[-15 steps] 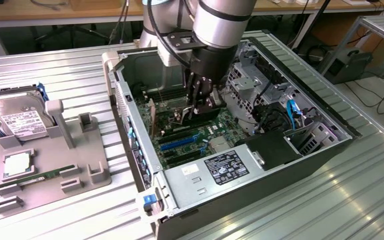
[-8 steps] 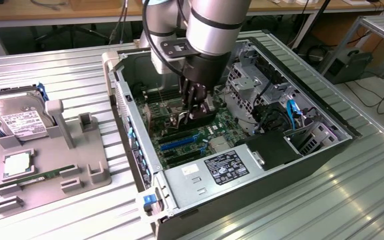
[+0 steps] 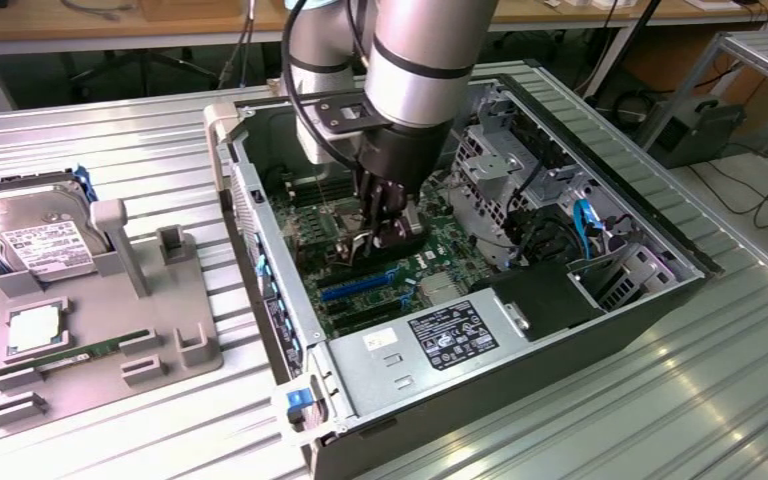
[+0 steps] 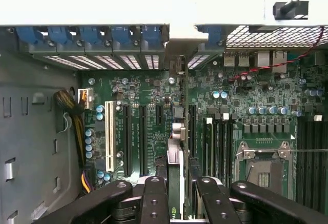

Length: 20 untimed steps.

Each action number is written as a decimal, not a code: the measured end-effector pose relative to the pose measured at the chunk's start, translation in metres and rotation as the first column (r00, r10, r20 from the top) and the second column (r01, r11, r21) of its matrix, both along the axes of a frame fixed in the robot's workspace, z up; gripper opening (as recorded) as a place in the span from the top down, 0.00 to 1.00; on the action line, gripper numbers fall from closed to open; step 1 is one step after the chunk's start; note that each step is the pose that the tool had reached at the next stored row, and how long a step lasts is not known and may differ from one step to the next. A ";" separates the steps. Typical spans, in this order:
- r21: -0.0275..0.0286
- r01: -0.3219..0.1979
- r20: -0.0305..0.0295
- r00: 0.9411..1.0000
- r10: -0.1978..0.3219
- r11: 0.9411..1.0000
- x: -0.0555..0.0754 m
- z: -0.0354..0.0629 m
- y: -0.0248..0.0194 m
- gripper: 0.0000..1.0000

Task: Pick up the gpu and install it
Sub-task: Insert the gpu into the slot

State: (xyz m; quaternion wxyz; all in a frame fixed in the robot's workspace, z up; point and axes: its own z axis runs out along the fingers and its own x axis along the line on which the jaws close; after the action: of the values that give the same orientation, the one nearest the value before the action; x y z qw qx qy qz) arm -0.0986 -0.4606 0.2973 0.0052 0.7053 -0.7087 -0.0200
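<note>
Gpu, one card, edge-on between the jaws, clamped, over the motherboard.

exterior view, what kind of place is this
Probably a robotics lab or test workshop: an open computer case lies on a ribbed metal table, a hard drive sits in a grey fixture, and cluttered workbenches stand behind.

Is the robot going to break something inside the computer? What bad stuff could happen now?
Maybe. The gripper holds the gpu edge-on, low over the motherboard. If the card is a bit off from its slot, pushing could bend it or hurt the slot. The fingers sit close to other slots and little parts, so they might bump them. The card could also slip or tilt in the grip.
</note>
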 end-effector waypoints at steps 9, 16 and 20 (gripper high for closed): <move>0.002 0.000 0.002 1.000 0.000 1.000 0.000 -0.0152 -0.0005 0.74; 0.002 -0.012 0.021 1.000 0.012 1.000 -0.001 -0.0204 -0.0005 0.74; 0.002 -0.012 0.027 1.000 0.012 1.000 -0.005 -0.0240 -0.0006 0.74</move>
State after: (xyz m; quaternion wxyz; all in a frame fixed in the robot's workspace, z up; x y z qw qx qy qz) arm -0.1032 -0.4612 0.2733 -0.0048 0.7098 -0.7042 -0.0113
